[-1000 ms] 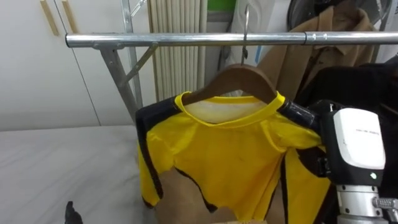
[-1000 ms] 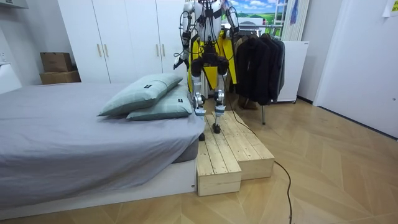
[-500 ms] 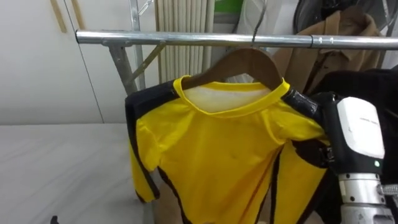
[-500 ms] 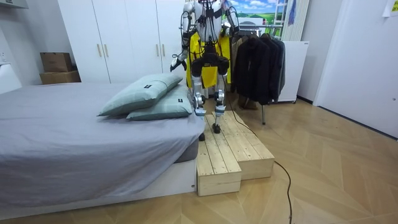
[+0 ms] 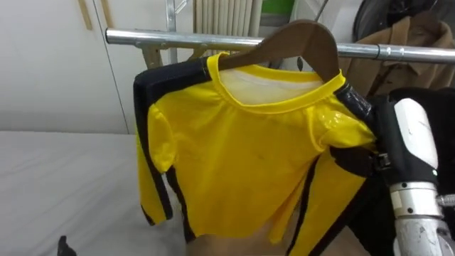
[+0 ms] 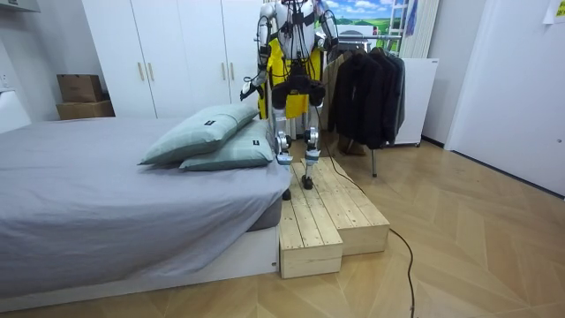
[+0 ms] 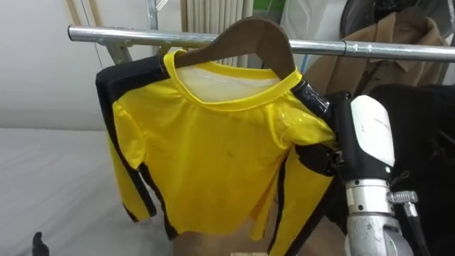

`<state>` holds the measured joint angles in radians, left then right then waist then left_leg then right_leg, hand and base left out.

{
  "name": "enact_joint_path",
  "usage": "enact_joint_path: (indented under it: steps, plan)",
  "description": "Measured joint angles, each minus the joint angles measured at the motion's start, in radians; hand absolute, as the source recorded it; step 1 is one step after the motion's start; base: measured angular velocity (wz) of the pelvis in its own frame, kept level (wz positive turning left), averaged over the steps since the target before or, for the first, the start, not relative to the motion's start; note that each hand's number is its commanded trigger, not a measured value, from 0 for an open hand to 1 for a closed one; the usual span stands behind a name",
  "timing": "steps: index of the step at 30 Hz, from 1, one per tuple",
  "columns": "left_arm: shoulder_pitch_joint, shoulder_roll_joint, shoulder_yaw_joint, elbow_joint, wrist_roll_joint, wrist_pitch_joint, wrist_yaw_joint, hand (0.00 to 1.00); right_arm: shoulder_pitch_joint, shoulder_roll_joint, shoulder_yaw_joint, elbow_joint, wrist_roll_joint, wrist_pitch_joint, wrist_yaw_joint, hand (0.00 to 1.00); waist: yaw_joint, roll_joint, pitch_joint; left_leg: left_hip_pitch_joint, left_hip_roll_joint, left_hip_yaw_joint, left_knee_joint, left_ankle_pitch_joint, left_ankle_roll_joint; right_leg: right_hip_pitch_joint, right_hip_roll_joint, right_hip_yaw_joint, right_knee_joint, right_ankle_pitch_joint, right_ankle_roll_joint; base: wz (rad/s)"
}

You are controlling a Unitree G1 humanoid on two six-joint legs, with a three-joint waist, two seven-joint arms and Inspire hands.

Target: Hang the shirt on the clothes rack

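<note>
fingers of your right hand are hidden behind the yellow shirt at its shoulder on your right side, so i cannot tell whether they grip it. the hand's white back stands upright just beside that shoulder. the shirt, yellow with black trim, sits on a wooden hanger level with the metal rail, near the rail's left end. the hanger's top crosses in front of the rail, and you cannot tell whether its hook is over it. a brown coat and dark clothes hang toward the rail's right end. your left hand shows low over the grey bed, its state unclear. you stand on wooden steps at the bed's corner, facing the rail.
</note>
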<state>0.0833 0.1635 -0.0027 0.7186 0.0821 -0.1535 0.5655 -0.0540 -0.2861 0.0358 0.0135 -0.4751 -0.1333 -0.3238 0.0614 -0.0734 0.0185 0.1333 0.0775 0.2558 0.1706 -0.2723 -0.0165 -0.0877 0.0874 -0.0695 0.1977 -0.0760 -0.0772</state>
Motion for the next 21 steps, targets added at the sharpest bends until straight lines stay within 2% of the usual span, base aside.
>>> enact_joint_path:
  steps: [3, 6, 11, 13, 17, 21]
  plan:
    - [-0.010, 0.005, -0.002, -0.001, 0.000, 0.000, 0.032, 0.00, -0.038, 0.000, 0.000, 0.054, 0.115, 0.005, 0.030, 1.00, 0.002, 0.000, -0.0001, -0.002, 0.001, -0.008, -0.001, 0.000, 0.000, 0.004, -0.001, -0.008, -0.008, 0.000, 0.000, 0.10]
    - [-0.010, 0.008, 0.001, -0.001, 0.000, 0.000, 0.062, 0.00, -0.041, 0.000, 0.000, 0.054, 0.204, 0.015, 0.057, 1.00, 0.005, 0.001, -0.0002, -0.003, 0.003, -0.011, -0.002, 0.000, 0.000, 0.005, 0.000, -0.017, -0.011, 0.000, 0.000, 0.03]
    - [-0.011, 0.008, 0.000, -0.001, 0.000, 0.000, 0.066, 0.00, -0.046, 0.000, 0.002, 0.061, 0.250, 0.026, 0.106, 1.00, 0.007, 0.001, -0.0003, 0.002, 0.005, -0.012, -0.002, 0.000, 0.000, 0.014, 0.000, -0.024, -0.014, 0.001, -0.001, 0.00]
    - [-0.014, 0.008, 0.000, -0.001, 0.000, 0.000, 0.066, 0.00, -0.059, 0.000, 0.003, 0.094, 0.267, 0.027, 0.129, 1.00, 0.008, 0.000, -0.0008, 0.003, 0.004, -0.014, -0.002, 0.000, 0.000, 0.015, -0.001, -0.025, -0.014, 0.001, -0.001, 0.00]
    - [-0.022, 0.008, 0.000, -0.001, 0.011, 0.000, 0.066, 0.00, -0.091, 0.000, 0.003, 0.170, 0.282, 0.050, 0.198, 1.00, 0.007, -0.001, -0.0010, 0.000, 0.002, -0.024, -0.002, 0.000, 0.000, 0.014, -0.006, -0.035, -0.014, 0.001, -0.001, 0.07]
    - [-0.022, 0.006, -0.004, 0.003, 0.012, 0.000, 0.066, 0.00, -0.093, 0.000, 0.009, 0.226, 0.343, 0.062, 0.256, 1.00, 0.020, -0.002, -0.0012, -0.001, 0.000, -0.031, -0.002, 0.002, 0.000, 0.015, -0.008, -0.039, -0.012, 0.001, -0.001, 0.04]
